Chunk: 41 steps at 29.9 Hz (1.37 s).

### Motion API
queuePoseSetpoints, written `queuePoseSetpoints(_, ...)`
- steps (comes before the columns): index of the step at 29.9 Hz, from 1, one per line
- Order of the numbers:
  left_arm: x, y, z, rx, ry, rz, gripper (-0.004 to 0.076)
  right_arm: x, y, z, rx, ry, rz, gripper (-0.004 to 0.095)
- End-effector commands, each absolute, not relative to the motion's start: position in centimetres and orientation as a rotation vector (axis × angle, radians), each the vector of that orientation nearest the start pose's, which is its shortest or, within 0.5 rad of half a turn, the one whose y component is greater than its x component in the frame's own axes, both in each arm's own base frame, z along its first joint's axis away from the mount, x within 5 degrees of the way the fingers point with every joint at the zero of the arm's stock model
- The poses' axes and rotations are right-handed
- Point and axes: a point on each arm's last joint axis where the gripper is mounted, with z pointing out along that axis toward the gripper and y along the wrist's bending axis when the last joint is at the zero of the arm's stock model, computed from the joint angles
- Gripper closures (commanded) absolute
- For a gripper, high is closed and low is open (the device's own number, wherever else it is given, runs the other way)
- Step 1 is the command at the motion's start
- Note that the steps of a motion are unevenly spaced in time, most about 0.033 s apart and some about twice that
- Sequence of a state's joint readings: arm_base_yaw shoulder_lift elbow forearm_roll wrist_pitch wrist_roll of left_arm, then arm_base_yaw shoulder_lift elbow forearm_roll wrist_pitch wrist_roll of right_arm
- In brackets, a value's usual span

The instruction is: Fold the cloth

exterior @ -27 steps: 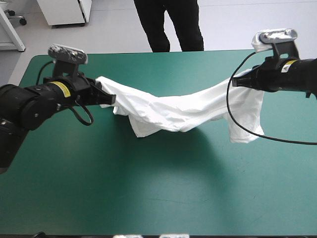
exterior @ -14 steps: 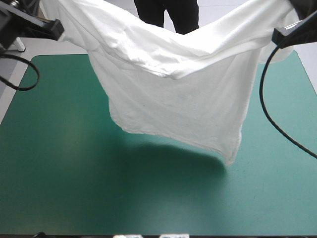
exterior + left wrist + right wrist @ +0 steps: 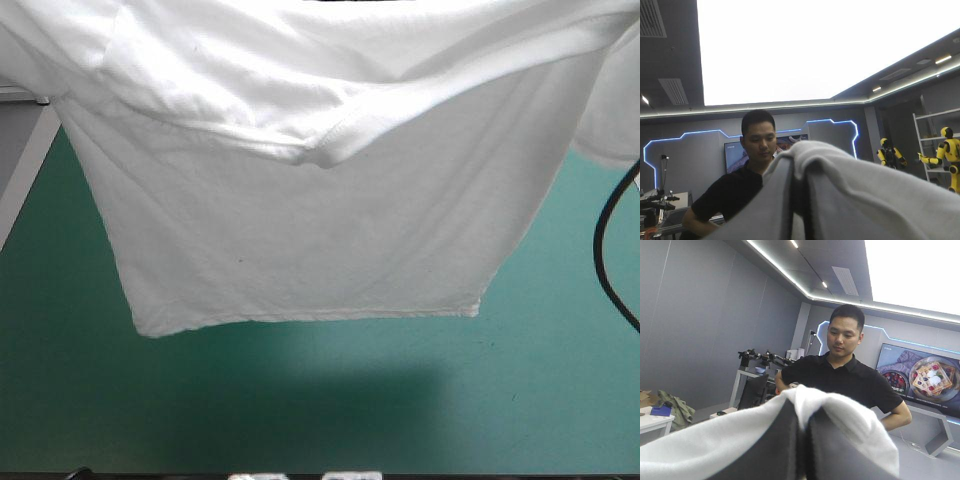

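2 holds carry it: the left gripper (image 3: 799, 192) and the right gripper (image 3: 802, 432) are each all but closed on the T-shirt (image 3: 300, 250), which hangs spread above the middle of the teal-green table (image 3: 300, 420). I'd guess 1 shallow pinch slipping would drop that corner and crumple it.

The white T-shirt (image 3: 300, 230) hung lifted and spread wide above the teal-green table (image 3: 300, 400), hem lowest and level, collar sagging at its middle.

The T-shirt (image 3: 300, 250) hangs spread above the teal-green cover (image 3: 300, 420).
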State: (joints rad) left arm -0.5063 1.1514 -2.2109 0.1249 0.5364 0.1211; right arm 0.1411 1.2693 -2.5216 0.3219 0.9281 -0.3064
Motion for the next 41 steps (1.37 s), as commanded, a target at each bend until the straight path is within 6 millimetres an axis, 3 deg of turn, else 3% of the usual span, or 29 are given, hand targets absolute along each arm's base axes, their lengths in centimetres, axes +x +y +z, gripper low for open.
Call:
queuePoseSetpoints(1,6.4,-3.1,68.0,0.316,0.890,-0.206,0.0733,5.9,2.8,69.3,-0.327,1.071,0.147,0.0924)
queuePoseSetpoints(6,9.5,-4.5,63.9,0.387,1.083,-0.109,0.0733,8.9,2.8,67.1,-0.309,1.266,0.134,0.0924)
queuePoseSetpoints(8,11.4,-4.9,61.9,0.330,1.231,-0.106,0.0733,10.6,2.9,65.8,-0.291,1.360,0.135,0.0925)
queuePoseSetpoints(13,17.5,-6.7,57.3,0.253,1.482,-0.002,0.0732,16.6,3.6,61.2,-0.284,1.595,0.155,0.0925)
queuePoseSetpoints(17,22.8,-8.1,54.3,0.203,1.586,-0.048,0.0730,21.3,4.2,57.0,-0.247,1.727,0.185,0.0925)
queuePoseSetpoints(21,28.9,-8.0,50.8,0.143,1.700,-0.148,0.0731,26.2,4.7,52.4,-0.205,1.816,0.198,0.0925)
queuePoseSetpoints(24,32.3,-7.8,48.3,0.149,1.763,-0.146,0.0731,29.9,5.2,49.1,-0.174,1.886,0.210,0.0925)
queuePoseSetpoints(34,40.9,-9.1,39.5,0.171,1.895,-0.123,0.0731,40.7,6.8,38.3,-0.112,2.085,0.272,0.0925)
queuePoseSetpoints(41,44.1,-9.8,33.9,0.187,2.015,-0.110,0.0731,43.8,7.3,32.7,-0.095,2.196,0.277,0.0925)
